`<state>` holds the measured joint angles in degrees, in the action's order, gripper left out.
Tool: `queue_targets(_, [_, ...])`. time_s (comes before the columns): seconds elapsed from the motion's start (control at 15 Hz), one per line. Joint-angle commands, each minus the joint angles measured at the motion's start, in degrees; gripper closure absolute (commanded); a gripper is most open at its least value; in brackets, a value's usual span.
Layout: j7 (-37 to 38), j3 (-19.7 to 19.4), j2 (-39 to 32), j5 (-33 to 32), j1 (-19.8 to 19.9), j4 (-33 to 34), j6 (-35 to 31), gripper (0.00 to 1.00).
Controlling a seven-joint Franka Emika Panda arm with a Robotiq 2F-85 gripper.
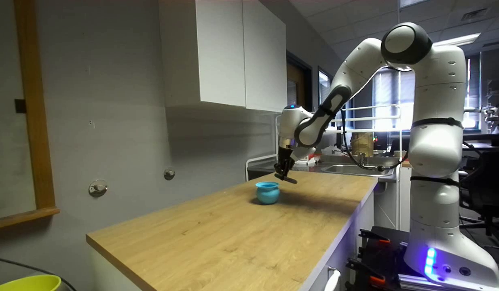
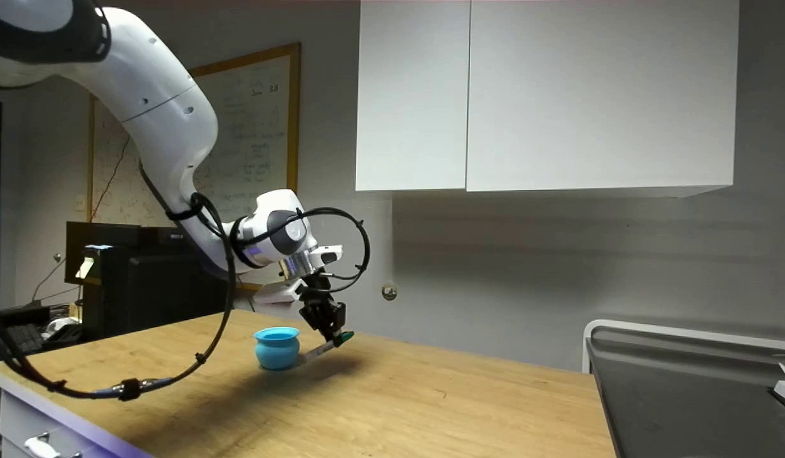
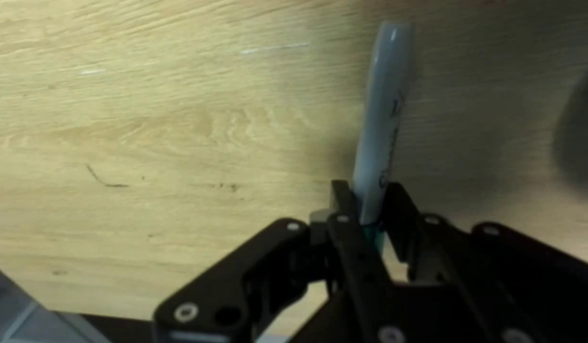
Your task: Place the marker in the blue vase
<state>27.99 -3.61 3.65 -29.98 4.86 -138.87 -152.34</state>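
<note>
The blue vase, a small squat teal-blue pot, stands upright on the wooden counter in both exterior views (image 1: 267, 195) (image 2: 277, 351). My gripper (image 1: 284, 173) is shut on the marker, just beside the vase and a little above the counter; it also shows in an exterior view (image 2: 337, 338) and the wrist view (image 3: 368, 200). The marker (image 3: 382, 109) has a pale grey body and a green cap end between the fingers. In an exterior view the marker (image 2: 320, 350) slants down toward the vase side. The vase itself is out of the wrist view; a dark shadow shows at its right edge.
The wooden counter (image 1: 217, 230) runs along the wall. White cabinets (image 2: 545, 95) hang above it. A sink (image 1: 356, 169) and a dark surface with a white rail (image 2: 691, 375) lie past the counter's end. A yellow-green bin (image 1: 29, 283) stands low beside it.
</note>
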Motion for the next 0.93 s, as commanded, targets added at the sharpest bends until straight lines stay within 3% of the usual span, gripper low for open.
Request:
queue_targets(0.0, [10.62,2.55,5.33,-9.97,1.32,0.19,3.83,0.93])
queue_targets(0.4, [30.04,8.44,10.94,-20.99,1.50,1.63,9.97,0.93])
queue_targets(0.87, [48.78,14.35,12.47,-29.23,-1.57,4.83,19.20,0.93])
